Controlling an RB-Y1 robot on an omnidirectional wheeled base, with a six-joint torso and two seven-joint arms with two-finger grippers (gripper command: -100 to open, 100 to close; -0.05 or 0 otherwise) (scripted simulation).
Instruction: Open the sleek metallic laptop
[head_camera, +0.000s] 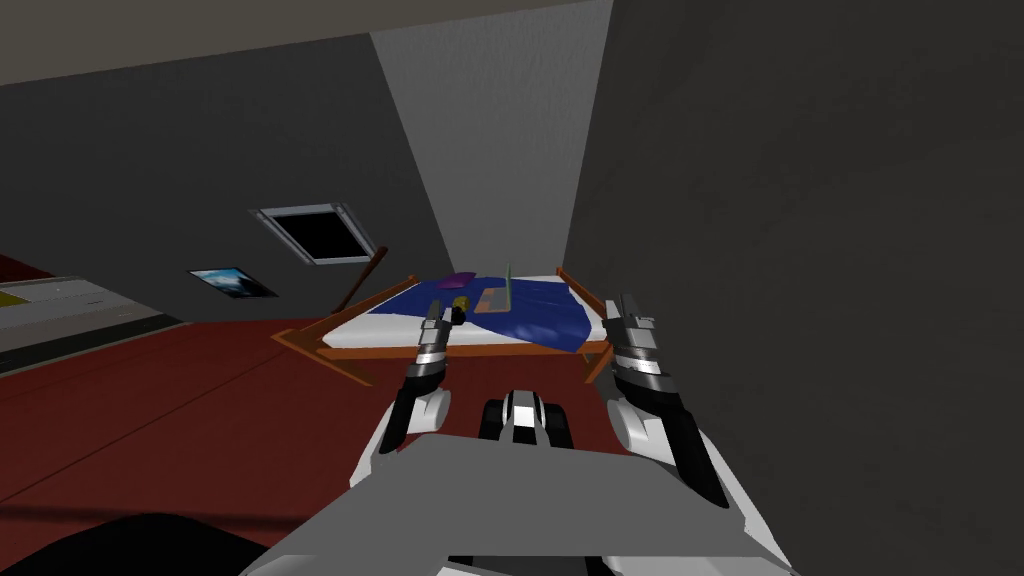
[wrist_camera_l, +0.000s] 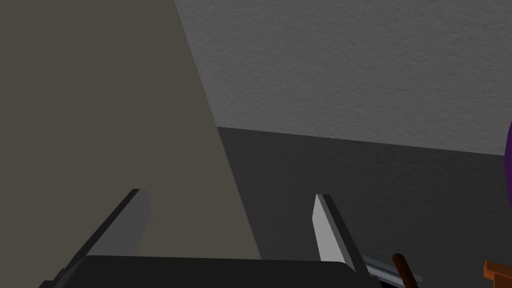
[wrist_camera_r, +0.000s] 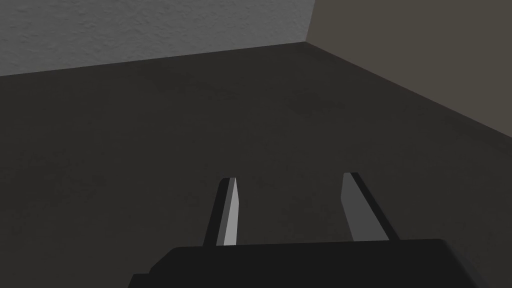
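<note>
On the bed's blue cover (head_camera: 540, 312) lies the laptop (head_camera: 494, 299), small and far ahead of me. Its flat base is grey-brown and its thin lid (head_camera: 509, 284) stands upright at the base's right edge. My left gripper (head_camera: 433, 312) is raised short of the bed's near edge, left of the laptop and apart from it; its fingers (wrist_camera_l: 137, 220) stand wide open with nothing between them. My right gripper (head_camera: 622, 305) hovers by the bed's right corner, open and empty, its fingers (wrist_camera_r: 230, 210) pointing at a dark wall.
The wooden bed frame (head_camera: 450, 352) stands against the far wall in a corner. A purple pillow (head_camera: 460, 277) and a small yellow-and-black object (head_camera: 459, 303) lie left of the laptop. A dark wall (head_camera: 800, 300) runs close on my right. Red floor (head_camera: 200, 400) spreads to my left.
</note>
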